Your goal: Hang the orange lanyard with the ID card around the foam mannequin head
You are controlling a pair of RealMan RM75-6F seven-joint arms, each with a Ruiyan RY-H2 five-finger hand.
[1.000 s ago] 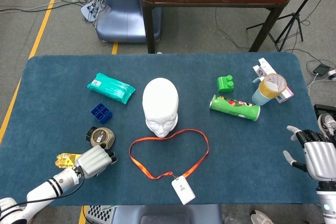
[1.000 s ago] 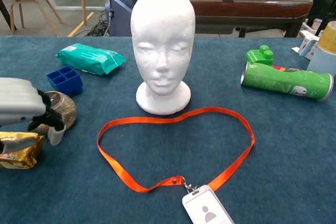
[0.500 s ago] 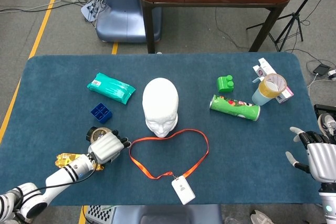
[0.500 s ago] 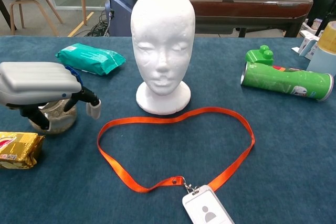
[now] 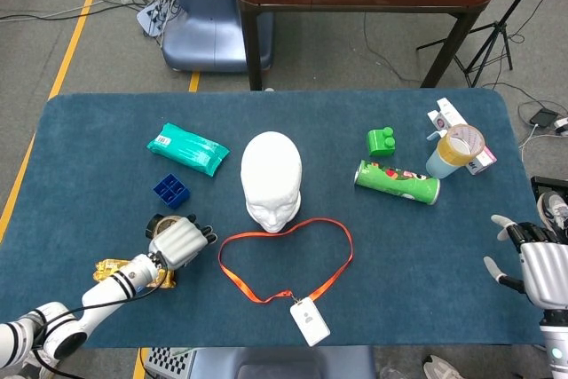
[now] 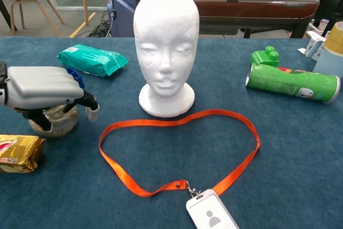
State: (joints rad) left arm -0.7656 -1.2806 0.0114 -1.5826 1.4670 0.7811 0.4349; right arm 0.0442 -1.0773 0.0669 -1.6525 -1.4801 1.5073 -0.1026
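The orange lanyard (image 5: 284, 259) with its white ID card (image 5: 310, 322) lies looped on the blue table (image 5: 426, 255), at 6 o'clock of the white foam mannequin head (image 5: 272, 180). The left robot hand (image 5: 182, 241) hovers at the loop's 9 o'clock, fingers loosely spread, holding nothing. The right robot hand (image 5: 537, 268) is spread open at 3 o'clock.

A dark blue cloth is covering the table (image 5: 426, 255). The foam head (image 6: 166, 36) is showing plain white, the lanyard (image 6: 177, 154) bright orange with a white card (image 6: 211, 215) bearing a grey figure. Far left, a teal packet (image 5: 186, 149) and a deep blue tray (image 5: 170, 191) are lying; near left, a gold-and-red wrapper (image 6: 19, 153). On the right a green can (image 6: 292, 85) is carrying red-and-white print, beside a green block (image 5: 382, 141). Both hands — left (image 6: 45, 90), right (image 5: 541, 268) — are showing silver-grey shells with black fingers.
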